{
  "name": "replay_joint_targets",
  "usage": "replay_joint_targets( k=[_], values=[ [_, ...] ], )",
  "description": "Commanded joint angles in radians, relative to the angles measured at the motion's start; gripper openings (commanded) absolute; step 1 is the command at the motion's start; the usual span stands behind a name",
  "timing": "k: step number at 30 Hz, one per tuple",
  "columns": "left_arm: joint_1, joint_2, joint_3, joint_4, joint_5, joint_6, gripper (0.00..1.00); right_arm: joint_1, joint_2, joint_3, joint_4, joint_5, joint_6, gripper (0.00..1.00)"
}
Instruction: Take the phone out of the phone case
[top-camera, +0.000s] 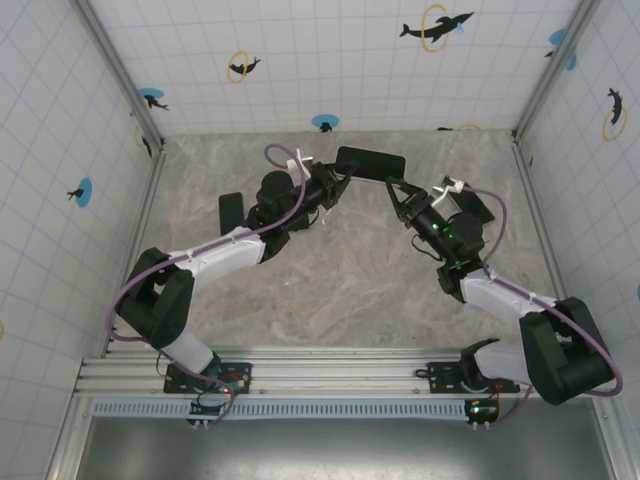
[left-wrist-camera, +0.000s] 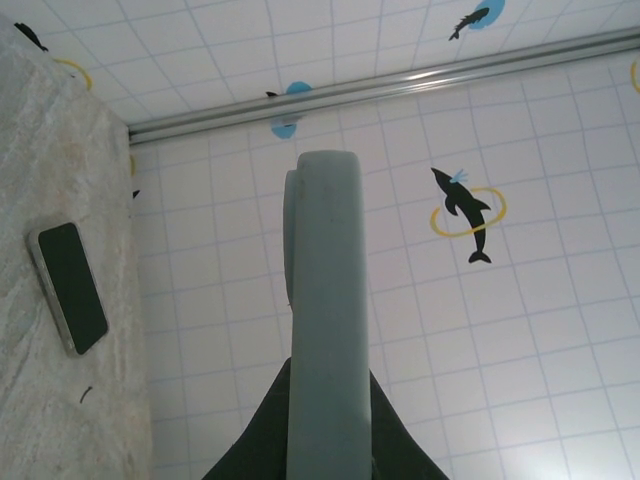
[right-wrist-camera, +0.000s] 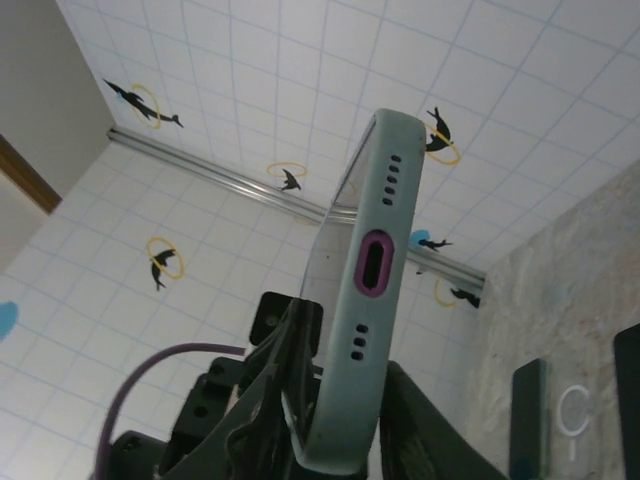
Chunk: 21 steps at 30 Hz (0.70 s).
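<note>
A grey-green phone case (top-camera: 370, 162) with the phone in it is held above the table near the back wall, between both arms. My left gripper (top-camera: 340, 180) is shut on its left end; in the left wrist view the case (left-wrist-camera: 325, 300) stands edge-on between the dark fingers of that gripper (left-wrist-camera: 328, 405). My right gripper (top-camera: 398, 192) is closing on the other end. In the right wrist view the case (right-wrist-camera: 385, 200) shows its purple-ringed port, and the gripper (right-wrist-camera: 350, 400) has a finger on each side. A thin sliver of the phone's face (right-wrist-camera: 338, 215) shows along the case's left side.
A loose black phone (top-camera: 231, 210) lies flat on the marble tabletop left of the left arm, and another by the right arm shows as the black phone (left-wrist-camera: 70, 288) in the left wrist view. A dark green slab (right-wrist-camera: 528, 420) and a white ring mark (right-wrist-camera: 575, 412) lie on the table. Tiled walls enclose three sides.
</note>
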Motion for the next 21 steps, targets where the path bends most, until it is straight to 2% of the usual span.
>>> replay_joint_targets(
  k=[1, 4, 10, 21],
  values=[
    [0.008, -0.038, 0.043, 0.076, 0.024, -0.004, 0.0, -0.009, -0.001, 0.0, 0.072, -0.005, 0.013, 0.24],
    [0.012, -0.05, 0.021, 0.083, 0.014, -0.014, 0.0, -0.008, -0.004, -0.006, 0.078, -0.01, 0.013, 0.2],
    [0.021, -0.055, 0.01, 0.091, 0.013, -0.028, 0.0, -0.009, -0.008, -0.024, 0.109, -0.023, 0.023, 0.25],
    [0.028, -0.043, 0.038, 0.089, 0.045, -0.032, 0.0, -0.021, -0.007, -0.03, 0.126, -0.034, 0.037, 0.25]
  ],
)
